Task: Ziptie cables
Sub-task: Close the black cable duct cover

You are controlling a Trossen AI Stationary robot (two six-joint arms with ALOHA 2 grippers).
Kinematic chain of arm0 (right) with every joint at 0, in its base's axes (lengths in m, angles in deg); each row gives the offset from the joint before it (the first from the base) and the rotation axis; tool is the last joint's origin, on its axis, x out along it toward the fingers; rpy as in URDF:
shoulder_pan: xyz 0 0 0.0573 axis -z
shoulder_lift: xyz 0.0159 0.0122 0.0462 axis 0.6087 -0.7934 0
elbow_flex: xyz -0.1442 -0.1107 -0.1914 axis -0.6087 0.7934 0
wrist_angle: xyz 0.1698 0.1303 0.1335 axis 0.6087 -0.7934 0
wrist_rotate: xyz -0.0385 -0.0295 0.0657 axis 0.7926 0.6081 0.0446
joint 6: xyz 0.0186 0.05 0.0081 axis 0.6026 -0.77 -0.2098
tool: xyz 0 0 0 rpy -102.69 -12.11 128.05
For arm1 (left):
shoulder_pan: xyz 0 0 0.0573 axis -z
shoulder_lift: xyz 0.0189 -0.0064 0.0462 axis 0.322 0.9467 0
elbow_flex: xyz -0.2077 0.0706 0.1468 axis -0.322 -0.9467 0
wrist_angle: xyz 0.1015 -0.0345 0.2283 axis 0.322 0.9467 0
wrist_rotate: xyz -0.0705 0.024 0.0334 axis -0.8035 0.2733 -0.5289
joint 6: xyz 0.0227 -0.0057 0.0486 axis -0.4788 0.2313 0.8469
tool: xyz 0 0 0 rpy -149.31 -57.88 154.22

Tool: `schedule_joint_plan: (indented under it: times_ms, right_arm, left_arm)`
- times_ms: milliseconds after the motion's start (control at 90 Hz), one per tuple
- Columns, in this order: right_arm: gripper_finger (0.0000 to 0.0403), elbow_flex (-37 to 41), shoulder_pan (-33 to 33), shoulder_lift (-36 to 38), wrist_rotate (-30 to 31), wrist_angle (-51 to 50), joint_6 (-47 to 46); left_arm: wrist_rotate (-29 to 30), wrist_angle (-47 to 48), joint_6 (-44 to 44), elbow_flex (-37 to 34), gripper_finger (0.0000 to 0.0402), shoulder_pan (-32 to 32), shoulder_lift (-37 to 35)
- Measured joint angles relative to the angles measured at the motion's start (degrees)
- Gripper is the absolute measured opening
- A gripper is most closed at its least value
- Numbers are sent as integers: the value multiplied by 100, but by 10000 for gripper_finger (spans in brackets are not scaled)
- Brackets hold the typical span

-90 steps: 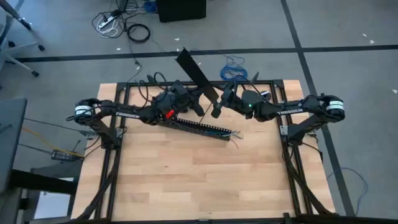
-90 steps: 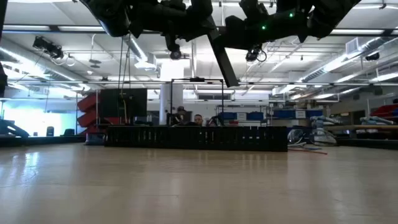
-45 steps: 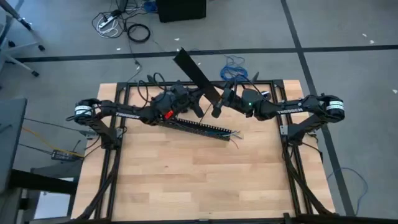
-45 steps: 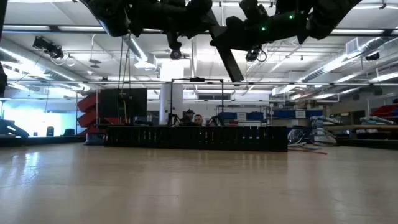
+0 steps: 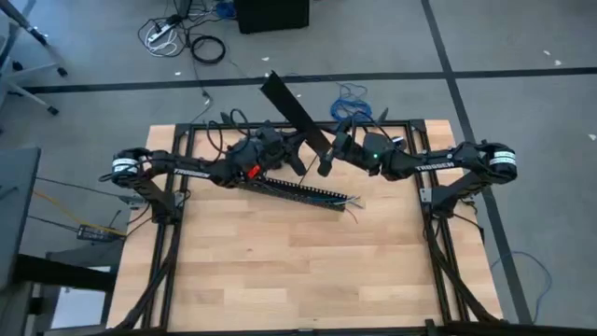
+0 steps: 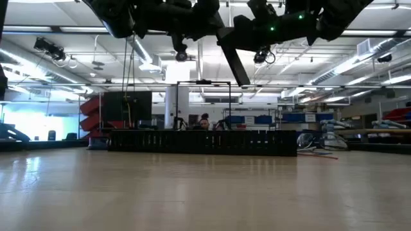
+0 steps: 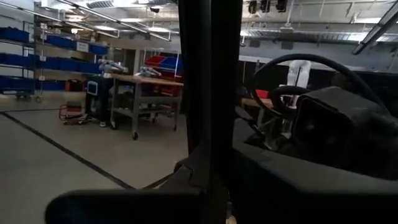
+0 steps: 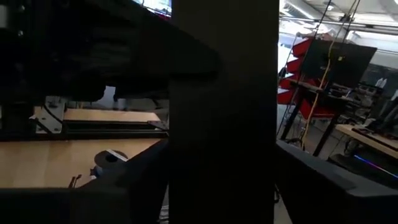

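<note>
Black strip [image 5: 295, 116], light wood table [image 5: 280, 271]

high cam: straight down over the table [image 5: 280, 271] | low cam: tabletop level, facing 12 o'clock into the room | wrist cams – super close, both filled by the same black strip [image 7: 208, 74]

White lettering runs along the left arm [image 5: 191, 172] and the right arm [image 5: 431, 165]. It is small but reads "TROSSEN". No other text or label is legible.

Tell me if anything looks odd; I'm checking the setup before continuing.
A black strip, lifted between the left gripper and right gripper, juts past the table's far edge. Thin cables trail off another strip's end.
</note>
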Motion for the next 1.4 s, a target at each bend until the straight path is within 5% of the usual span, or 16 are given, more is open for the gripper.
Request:
schedule_joint_plan:
  times_ms: [200, 411, 944, 1400]
  right_arm:
    - [221, 0, 0, 0, 15, 0, -2]
    - [238, 0, -2, 0, 22, -2, -2]
    - [225, 0, -2, 0, 85, -53, -2]
    - [226, 4, -41, 240, 651, -864, -22]
  left_arm:
    - [9, 0, 14, 0, 15, 0, 2]
    - [-76, 2, 48, 0, 22, -5, 2]
    - [-485, 67, 765, 0, 131, -4, 7]
    - [78, 2200, 1900, 0, 158, -17, -801]
